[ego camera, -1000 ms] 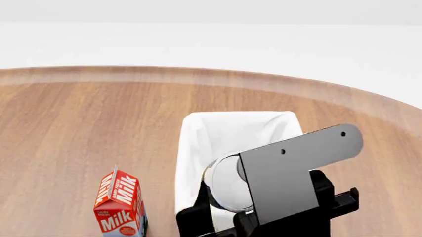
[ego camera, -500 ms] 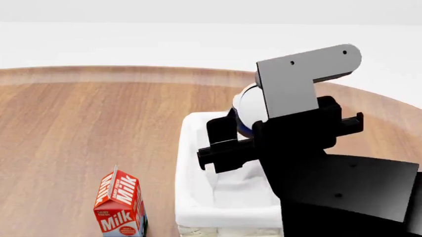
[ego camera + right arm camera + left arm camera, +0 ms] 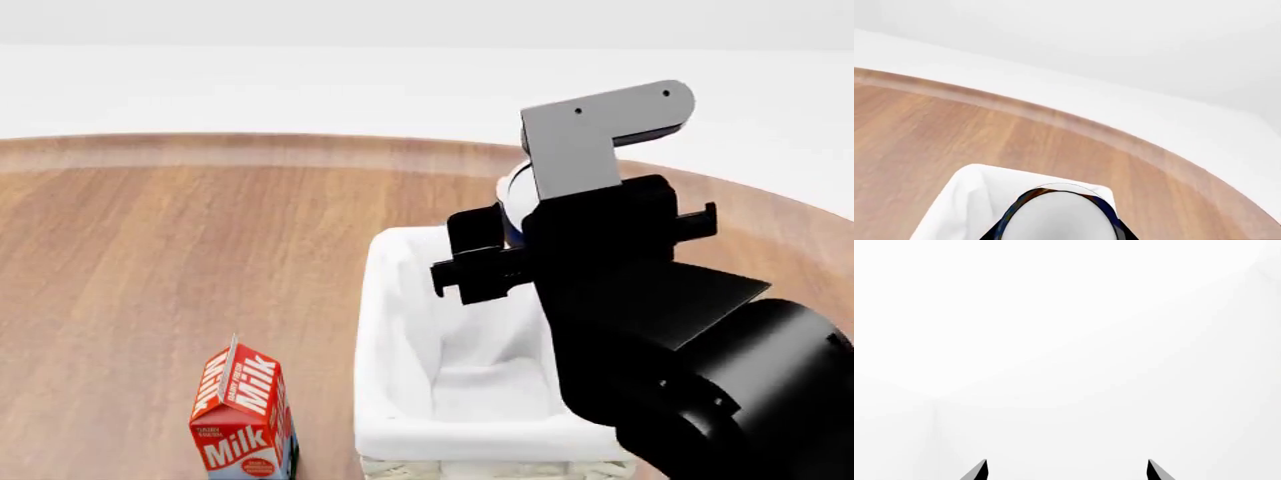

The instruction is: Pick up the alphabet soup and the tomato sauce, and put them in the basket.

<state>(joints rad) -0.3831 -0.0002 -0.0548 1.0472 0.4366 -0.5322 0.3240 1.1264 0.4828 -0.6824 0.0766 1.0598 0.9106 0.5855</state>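
head overlooks basket [image 3: 400, 330], wrists close

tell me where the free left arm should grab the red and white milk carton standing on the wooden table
Probably around the flat side walls of the upright red and white milk carton, below its gabled top, coming in level from the robot's left. The sloped peak offers no parallel faces for the fingers, and the cream wicker basket stands close on the carton's other side.

Mostly hidden behind the right gripper [image 3: 514, 240]: the alphabet soup [image 3: 511, 195]; cut off at the head view's lower edge: basket [image 3: 387, 330], milk carton [image 3: 243, 415].
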